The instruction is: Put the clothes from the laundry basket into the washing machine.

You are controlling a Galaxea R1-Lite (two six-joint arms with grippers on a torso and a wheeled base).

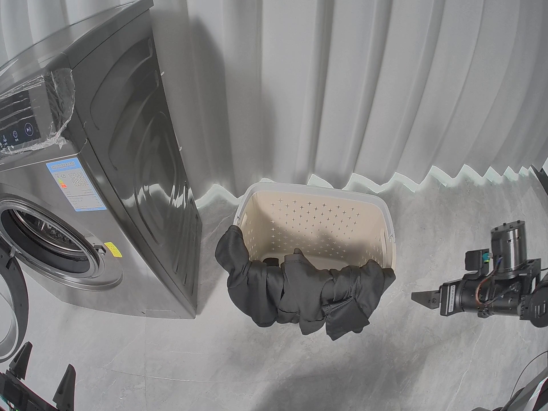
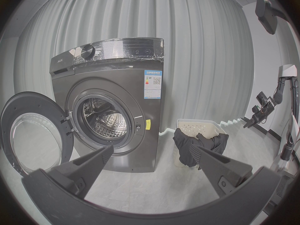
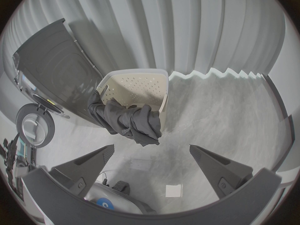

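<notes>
Here, the dark clothes (image 1: 302,295) are found draped along the rim of the laundry basket (image 1: 319,191), ahead of the released right tool (image 1: 422,299), which is placed nearer than the released left tool (image 1: 47,361).

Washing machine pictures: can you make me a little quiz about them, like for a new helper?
1. True or false: the washer has its door swung open.
2. Fill in: the left gripper and the right gripper are both ____ and hold nothing.
3. Pick one: where are the dark clothes?
A. inside the washer
B. draped over the rim of the basket
C. held by the right gripper

Key: 1 true; 2 open; 3 B.
</notes>
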